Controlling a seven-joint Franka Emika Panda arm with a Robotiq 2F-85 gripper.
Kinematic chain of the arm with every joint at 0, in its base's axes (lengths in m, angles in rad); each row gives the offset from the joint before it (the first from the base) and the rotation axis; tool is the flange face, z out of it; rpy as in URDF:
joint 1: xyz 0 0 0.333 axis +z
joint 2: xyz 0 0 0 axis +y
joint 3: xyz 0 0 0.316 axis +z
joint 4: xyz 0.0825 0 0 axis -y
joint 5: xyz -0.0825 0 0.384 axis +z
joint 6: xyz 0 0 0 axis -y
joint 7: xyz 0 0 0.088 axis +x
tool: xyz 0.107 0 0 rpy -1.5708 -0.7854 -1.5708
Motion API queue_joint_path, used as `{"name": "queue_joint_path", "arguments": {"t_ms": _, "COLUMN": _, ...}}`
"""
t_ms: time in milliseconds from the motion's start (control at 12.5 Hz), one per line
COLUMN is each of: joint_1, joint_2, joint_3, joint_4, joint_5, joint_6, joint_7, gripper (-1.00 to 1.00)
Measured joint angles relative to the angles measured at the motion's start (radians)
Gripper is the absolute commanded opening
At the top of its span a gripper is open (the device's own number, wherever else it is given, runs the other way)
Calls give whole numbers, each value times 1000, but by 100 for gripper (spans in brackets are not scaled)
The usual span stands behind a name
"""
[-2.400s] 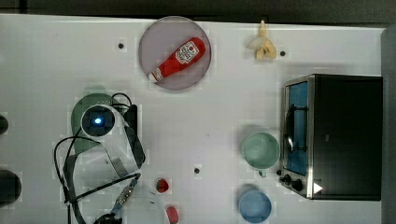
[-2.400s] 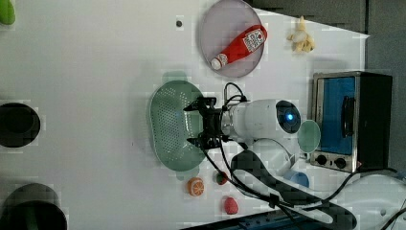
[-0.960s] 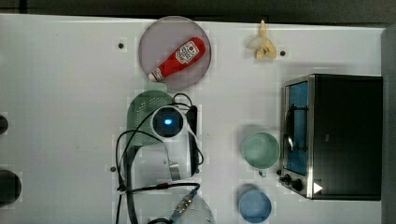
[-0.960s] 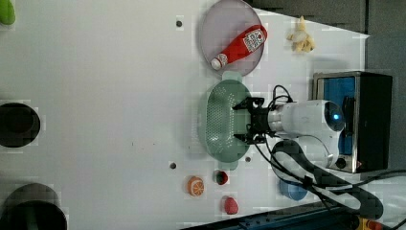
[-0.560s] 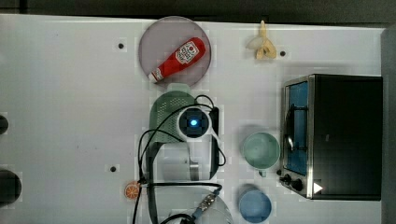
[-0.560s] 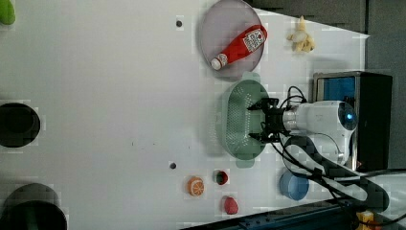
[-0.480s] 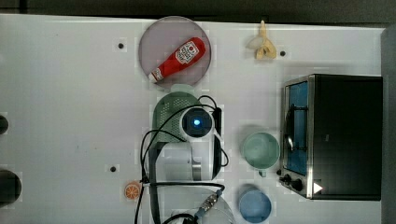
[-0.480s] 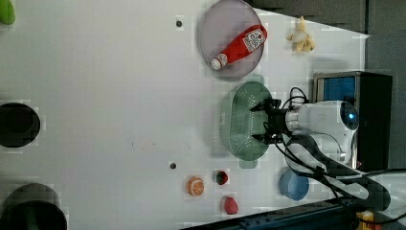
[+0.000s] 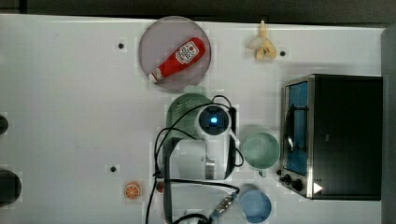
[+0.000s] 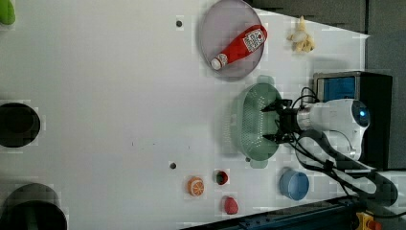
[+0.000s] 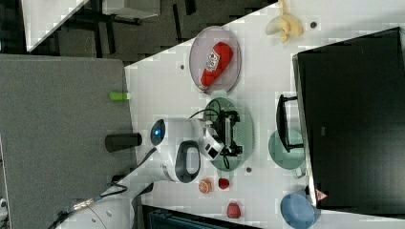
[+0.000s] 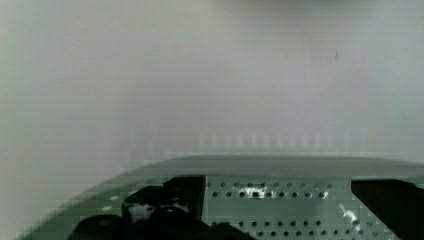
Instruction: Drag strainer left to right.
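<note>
The hand (image 10: pixel 274 124), fingers spread inside the strainer (image 10: pixel 249 124), has it mid-counter (image 10: pixel 105 96) just below the plate (image 10: pixel 225 33) in the top view; the drag looks nearly, perhaps fully, done.

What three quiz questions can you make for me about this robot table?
1. True or false: the ketchup bottle lies on the plate.
2. In the top view, which cup is nearer the strainer: A the green cup, or B the blue cup?
3. Fill in: the gripper is over the ____.

Key: 1 true. 2 A. 3 strainer.
</note>
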Motion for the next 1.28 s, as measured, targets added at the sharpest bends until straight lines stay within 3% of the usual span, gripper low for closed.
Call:
{"name": "queue_joint_path", "arguments": {"t_ms": 400, "joint_1": -1, "joint_2": 2, "joint_3": -86, "joint_4": -4, "joint_5": -26, "joint_6": 51, "joint_7": -73, "gripper": 100}}
{"name": "queue_joint_path", "arguments": {"t_ms": 720, "joint_1": 1, "joint_2": -23, "joint_3": -61, "joint_4": -12, "joint_5": -46, "joint_6": 29, "joint_7": -169, "gripper": 100}}
{"name": "queue_joint_path", "arguments": {"t_ms": 1040, "joint_1": 15, "joint_2": -199, "joint_3": -10, "joint_4": -12, "joint_5": -53, "joint_6": -220, "joint_7": -394, "gripper": 100}}
{"name": "queue_joint_path", "arguments": {"t_ms": 1280, "joint_1": 11, "joint_2": -364, "joint_3": 25, "joint_4": 117, "joint_5": -46, "joint_6": -478, "joint_7": -566, "gripper": 100}}
